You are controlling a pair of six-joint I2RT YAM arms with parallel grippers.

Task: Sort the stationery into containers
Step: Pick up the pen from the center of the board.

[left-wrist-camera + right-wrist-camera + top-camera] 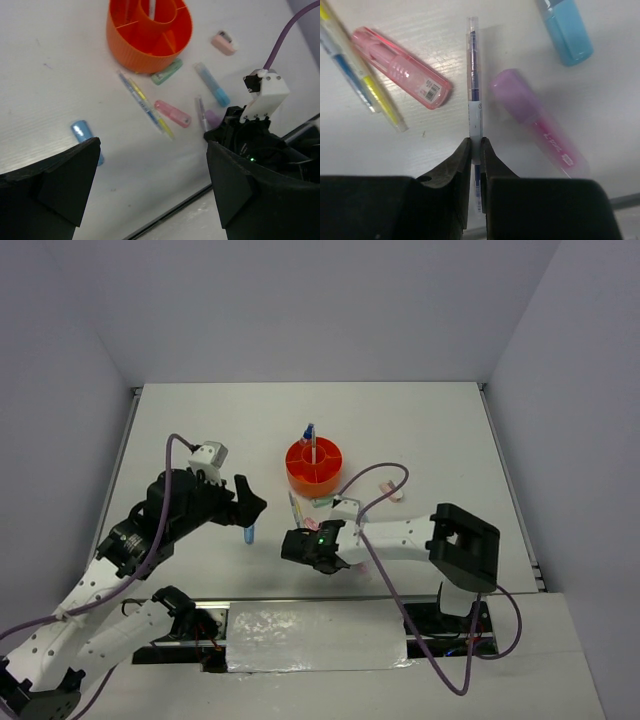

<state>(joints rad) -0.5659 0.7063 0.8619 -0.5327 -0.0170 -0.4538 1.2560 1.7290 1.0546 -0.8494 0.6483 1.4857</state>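
Right claw [475, 146] is pinched tight on the thin clear pen [473, 75], low on the barrel. The pen lies flat on the tabletop [600, 125], running straight ahead of the tips. Lift it level and slow, I'd say: that smooth, slim tube could swivel in so narrow a grip. Glossy pink marker [400, 67] just left, frosted purple one [520, 97] just right, so clear both. Round orange organiser [145, 52] sits ahead-left, apart. Left claw [152, 150] gapes wide, empty.

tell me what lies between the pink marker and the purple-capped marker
A thin clear pen, its near end pinched in the right gripper, lies between them; the right wrist view shows it.
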